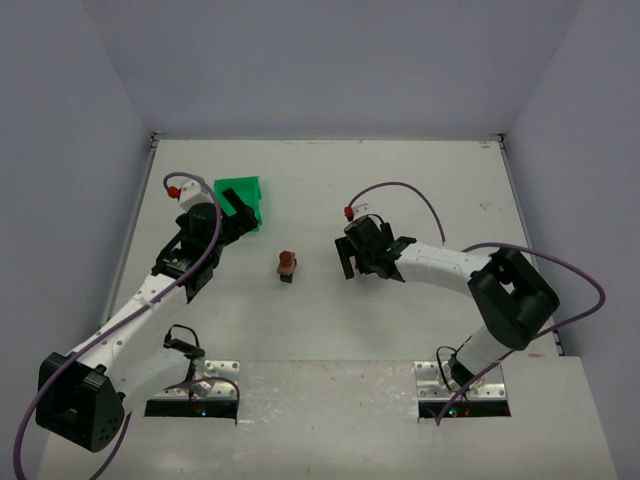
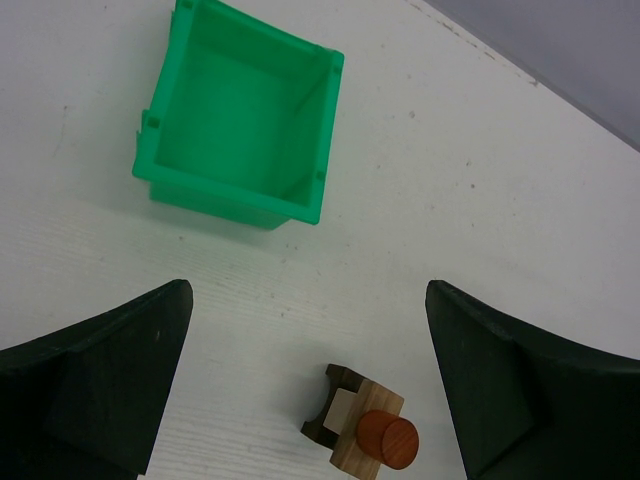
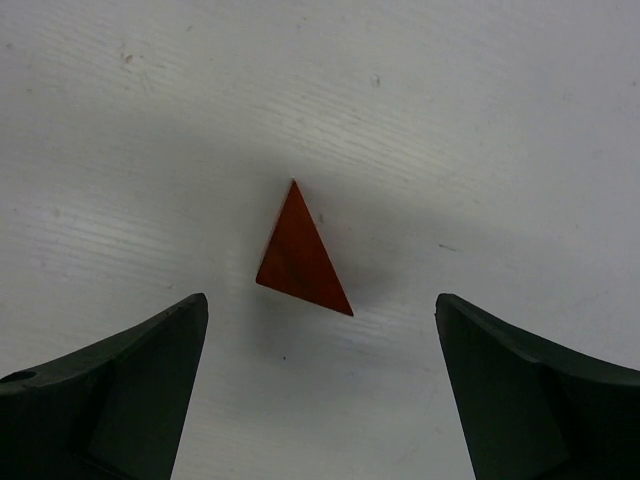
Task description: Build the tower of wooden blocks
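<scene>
On the left of the white surface (image 1: 330,190), a green bin (image 2: 240,130) is seen, and its inside can be looked into. The left fingers (image 2: 100,380) are held wide apart over the surface, near the bin. In the middle, a small wood stack (image 2: 365,432) is seen: a dark arch piece at the bottom, a tan block on it, and a red-brown round peg on top. On the right, the right fingers (image 3: 110,390) are spread wide apart too. A red-brown triangle block (image 3: 300,255) is lying flat on the surface between them, touched by neither finger.
</scene>
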